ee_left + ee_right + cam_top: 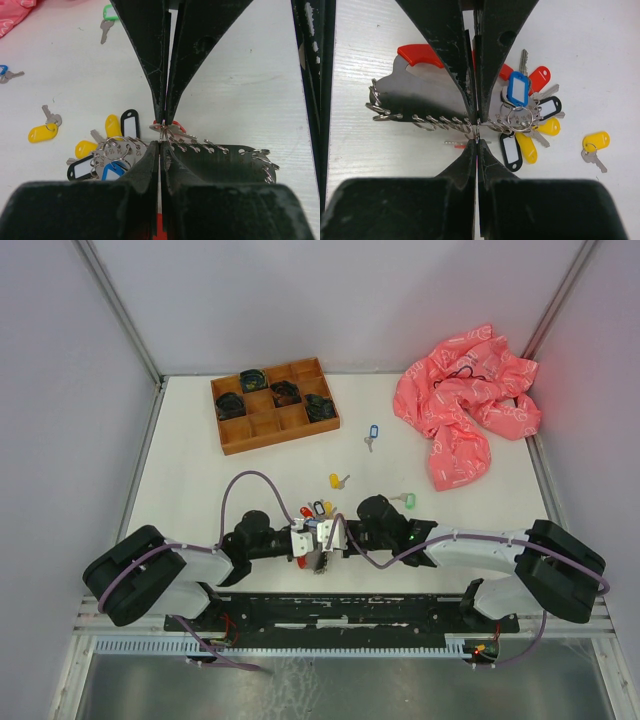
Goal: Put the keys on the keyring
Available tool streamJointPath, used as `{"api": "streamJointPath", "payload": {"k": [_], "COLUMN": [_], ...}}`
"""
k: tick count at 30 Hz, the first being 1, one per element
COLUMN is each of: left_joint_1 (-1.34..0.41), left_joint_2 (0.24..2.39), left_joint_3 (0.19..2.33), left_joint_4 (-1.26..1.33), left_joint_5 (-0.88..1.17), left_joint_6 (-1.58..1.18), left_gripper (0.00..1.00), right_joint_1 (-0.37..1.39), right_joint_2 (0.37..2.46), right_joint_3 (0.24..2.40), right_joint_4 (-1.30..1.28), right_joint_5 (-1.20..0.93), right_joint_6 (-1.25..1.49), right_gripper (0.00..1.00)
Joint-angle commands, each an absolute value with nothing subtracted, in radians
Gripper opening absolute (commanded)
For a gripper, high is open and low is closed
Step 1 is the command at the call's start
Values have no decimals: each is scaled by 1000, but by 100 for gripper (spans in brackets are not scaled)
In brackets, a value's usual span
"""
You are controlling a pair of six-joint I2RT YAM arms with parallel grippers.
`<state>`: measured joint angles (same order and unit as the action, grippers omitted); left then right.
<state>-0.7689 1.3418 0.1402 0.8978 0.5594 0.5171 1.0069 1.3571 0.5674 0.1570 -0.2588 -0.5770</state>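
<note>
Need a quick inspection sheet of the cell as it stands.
Surface: white table.
Job's things: metal plate with red handle, key bunch beside the jaws; blue-tagged key, yellow-tagged key and green-tagged key lie loose.
Clutter: wooden tray, pink cloth.
Grippers: left gripper and right gripper tip to tip, jaws shut; what they pinch is unclear.
Cables: purple cable loops over both arms.
Surroundings: white walls, metal frame.

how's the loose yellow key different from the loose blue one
The yellow key has a solid yellow tag; the blue key has a blue tag with a pale window. The yellow key lies close to the bunch; the blue key lies farther back, nearer the wooden tray. Both are single silvery keys lying loose.
</note>
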Motion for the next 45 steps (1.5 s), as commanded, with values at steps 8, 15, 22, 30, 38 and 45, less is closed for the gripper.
{"api": "streamJointPath", "payload": {"k": [8, 15, 22, 30, 38, 45], "left_joint_1": [-772, -773, -773, -773, -773, -773], "left_joint_2": [1324, 1314, 1301, 1290, 1284, 1280], "left_joint_3": [147, 168, 183, 171, 166, 164], "left_joint_4": [1047, 987, 936, 951, 951, 950], "left_joint_5": [587, 573, 566, 559, 552, 552], "left_joint_6": [483, 465, 448, 459, 465, 466], "left_gripper": [3, 3, 3, 3, 3, 3], "right_joint_1": [1018, 1019, 1019, 1017, 1018, 1016], "right_joint_2": [1372, 1352, 1354, 1340, 1276, 1288], "right_joint_3": [578, 582, 611, 610, 585, 569], "right_joint_4": [292, 250, 217, 200, 132, 142], "right_joint_5": [-327, -312, -315, -299, -222, -198], "right_joint_6": [-524, -554, -560, -544, -522, -507], "right_gripper": [1, 1, 1, 13, 26, 28]}}
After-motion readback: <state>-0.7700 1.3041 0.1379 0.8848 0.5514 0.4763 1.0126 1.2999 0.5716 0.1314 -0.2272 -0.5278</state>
